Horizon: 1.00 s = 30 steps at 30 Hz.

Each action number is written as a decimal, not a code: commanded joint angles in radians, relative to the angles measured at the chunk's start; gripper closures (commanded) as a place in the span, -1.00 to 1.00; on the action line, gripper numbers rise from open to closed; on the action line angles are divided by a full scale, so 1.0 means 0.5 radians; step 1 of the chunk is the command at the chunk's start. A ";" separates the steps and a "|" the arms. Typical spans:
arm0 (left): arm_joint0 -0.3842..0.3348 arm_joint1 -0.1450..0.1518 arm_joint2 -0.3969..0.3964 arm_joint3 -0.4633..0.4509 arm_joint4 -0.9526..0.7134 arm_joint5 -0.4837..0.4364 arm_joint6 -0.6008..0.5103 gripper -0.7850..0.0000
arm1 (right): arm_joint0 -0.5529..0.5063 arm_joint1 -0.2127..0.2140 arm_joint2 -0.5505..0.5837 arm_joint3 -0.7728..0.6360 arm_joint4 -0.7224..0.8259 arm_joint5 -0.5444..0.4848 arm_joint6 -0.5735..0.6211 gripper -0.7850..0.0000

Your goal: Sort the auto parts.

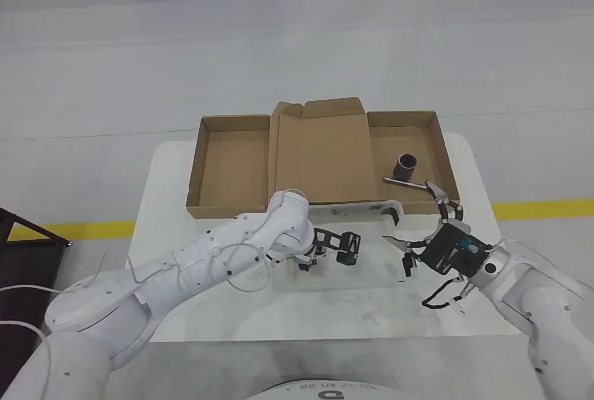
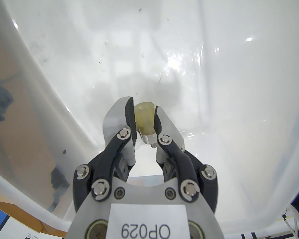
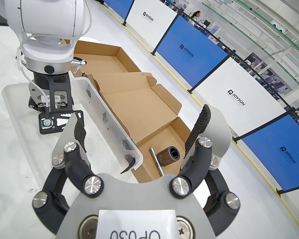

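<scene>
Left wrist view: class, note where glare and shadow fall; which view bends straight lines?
Left wrist view: glare glints on the white bin, soft grey shadow beyond the yellowish part in the left end effector; right wrist view: the partition panels bow into a curve.

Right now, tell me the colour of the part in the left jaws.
Pale yellow part, silver metal end; clearest in the left wrist view.
</scene>
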 commanded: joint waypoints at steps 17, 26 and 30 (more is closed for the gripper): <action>0.088 0.171 -0.269 -0.384 0.050 0.092 -0.075 1.00 | 0.000 0.000 0.000 0.000 0.000 0.000 0.000 -1.00; 0.193 0.258 -0.347 -0.510 0.103 0.050 -0.050 0.76 | 0.000 0.000 0.000 0.000 0.000 0.000 0.000 -1.00; 0.176 0.241 -0.291 -0.477 0.104 0.010 -0.010 -0.36 | 0.000 0.000 0.000 0.000 0.000 0.000 0.000 -1.00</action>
